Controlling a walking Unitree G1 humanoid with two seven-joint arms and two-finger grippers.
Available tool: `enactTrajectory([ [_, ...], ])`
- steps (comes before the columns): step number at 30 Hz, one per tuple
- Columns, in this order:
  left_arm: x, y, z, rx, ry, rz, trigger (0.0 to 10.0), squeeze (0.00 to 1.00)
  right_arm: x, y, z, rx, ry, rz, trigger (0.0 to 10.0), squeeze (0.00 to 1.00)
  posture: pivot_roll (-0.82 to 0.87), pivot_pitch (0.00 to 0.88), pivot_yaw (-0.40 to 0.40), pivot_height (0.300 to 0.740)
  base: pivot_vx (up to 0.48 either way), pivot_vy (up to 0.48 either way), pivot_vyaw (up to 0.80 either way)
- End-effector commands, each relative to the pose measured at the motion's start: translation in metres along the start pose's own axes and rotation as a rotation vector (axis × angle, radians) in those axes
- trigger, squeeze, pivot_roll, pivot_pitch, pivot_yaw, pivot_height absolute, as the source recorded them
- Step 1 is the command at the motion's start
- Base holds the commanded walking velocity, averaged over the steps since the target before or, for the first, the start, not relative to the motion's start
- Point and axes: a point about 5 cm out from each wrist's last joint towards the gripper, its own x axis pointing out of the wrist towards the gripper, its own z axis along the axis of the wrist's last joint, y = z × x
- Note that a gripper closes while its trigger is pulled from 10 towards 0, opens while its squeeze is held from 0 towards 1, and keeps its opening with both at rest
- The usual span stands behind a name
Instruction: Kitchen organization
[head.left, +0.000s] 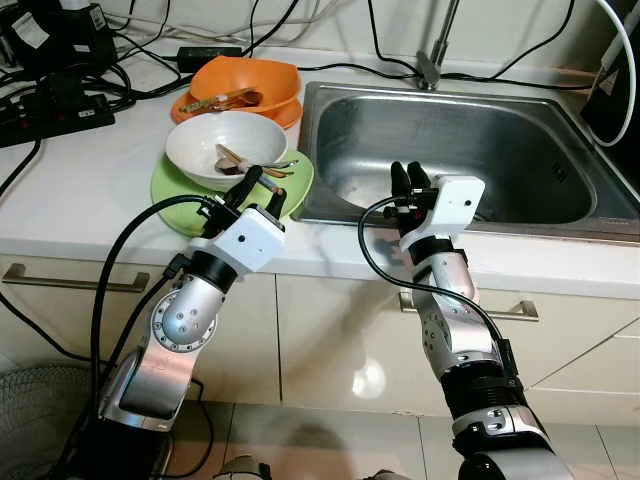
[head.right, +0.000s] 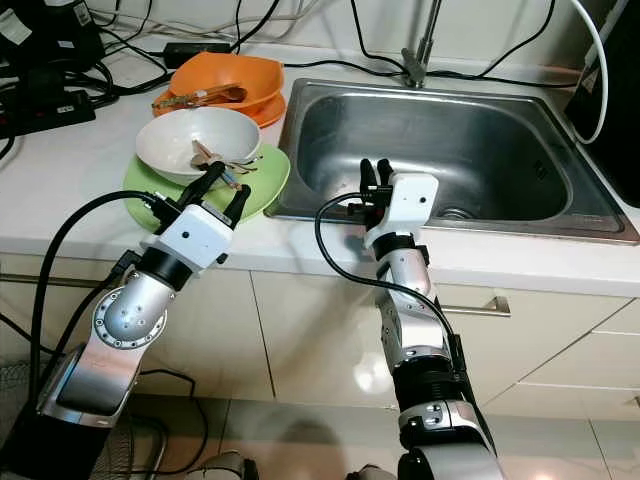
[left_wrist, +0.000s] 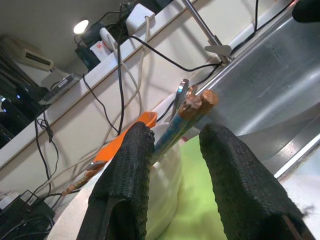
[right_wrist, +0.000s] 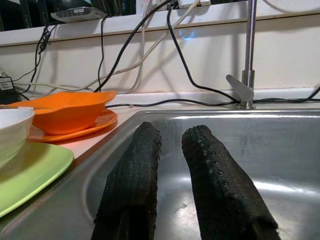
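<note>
A white bowl (head.left: 225, 135) holding a few utensils (head.left: 236, 160) stands on a green plate (head.left: 178, 190) on the counter, left of the sink (head.left: 500, 150). Behind it an orange bowl (head.left: 252, 78) with more utensils (head.left: 222, 99) rests on an orange plate (head.left: 288, 112). My left gripper (head.left: 263, 187) is open at the white bowl's near rim, and the utensil handles (left_wrist: 192, 106) stick out just past its fingertips. My right gripper (head.left: 409, 177) hovers over the sink's front left edge, its fingers a narrow gap apart with nothing between them.
A faucet (head.left: 432, 58) rises behind the sink. Cables and a power strip (head.left: 55, 105) lie on the counter's back left. A dark appliance (head.left: 618, 80) stands at the right. Cabinet drawers with handles (head.left: 70, 283) run below the counter edge.
</note>
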Motion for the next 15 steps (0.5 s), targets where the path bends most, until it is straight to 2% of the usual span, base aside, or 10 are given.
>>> enactTrajectory([
  [1,0.0062,-0.0025,0.0059,0.006,-0.031,0.003,10.0,0.00,0.0006,-0.0011,0.0013,0.003,-0.009,-0.008,10.0,0.00,0.06,0.034,-0.020,0.718,0.000,0.000,0.00],
  [12,0.0124,-0.0020,0.0101,0.024,-0.057,0.058,10.0,0.00,0.0002,-0.0009,0.0010,0.004,-0.006,-0.008,10.0,0.00,0.06,0.049,-0.025,0.718,0.000,0.000,0.00],
  [13,0.0127,-0.0008,0.0108,0.021,-0.059,0.066,3.5,0.00,-0.0001,-0.0011,0.0009,0.005,-0.006,-0.010,10.0,0.00,0.06,0.051,-0.026,0.718,0.000,0.000,0.00],
  [14,0.0127,-0.0008,0.0108,0.021,-0.059,0.066,3.5,0.00,-0.0001,-0.0011,0.0009,0.005,-0.006,-0.010,10.0,0.00,0.06,0.051,-0.026,0.718,0.000,0.000,0.00],
  [15,0.0128,-0.0005,0.0111,0.021,-0.061,0.070,0.0,0.00,-0.0003,-0.0014,0.0007,0.005,-0.005,-0.011,10.0,0.00,0.06,0.053,-0.026,0.718,0.000,0.000,0.00],
])
